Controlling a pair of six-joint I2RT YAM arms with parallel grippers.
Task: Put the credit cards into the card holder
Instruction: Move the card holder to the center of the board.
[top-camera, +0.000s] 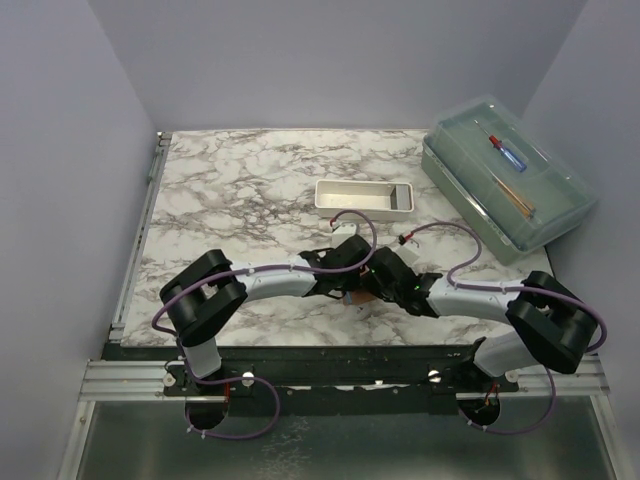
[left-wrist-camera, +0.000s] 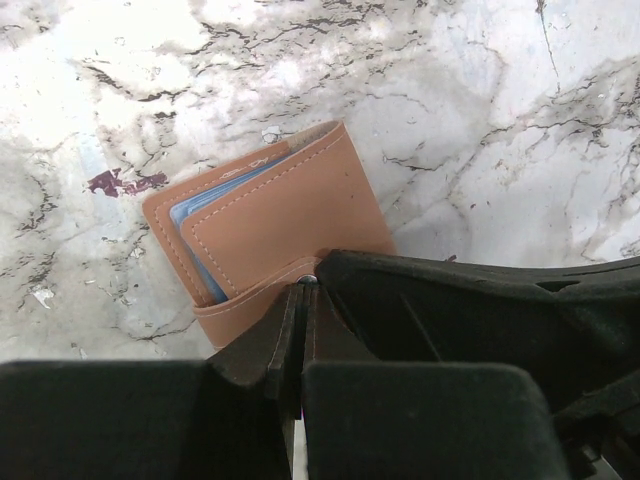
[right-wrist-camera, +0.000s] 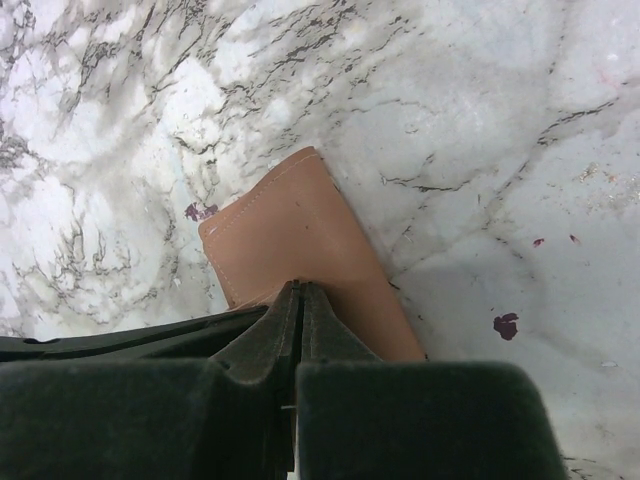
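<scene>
The tan card holder (left-wrist-camera: 285, 215) lies folded almost shut on the marble table, near its front middle. Pale blue credit cards (left-wrist-camera: 192, 212) show as thin edges inside its open side. My left gripper (left-wrist-camera: 303, 283) is shut, and its tips rest on the holder's near edge by the small snap dot. My right gripper (right-wrist-camera: 301, 287) is also shut, with its tips pressed on the holder's top flap (right-wrist-camera: 285, 230). In the top view both grippers (top-camera: 352, 272) (top-camera: 390, 280) meet over the holder (top-camera: 357, 296) and hide most of it.
A white rectangular tray (top-camera: 364, 195) stands behind the grippers. A large clear lidded box (top-camera: 507, 178) with tools inside sits at the back right. The right gripper's black body (left-wrist-camera: 480, 310) lies close beside my left fingers. The table's front edge is just in front of the arms.
</scene>
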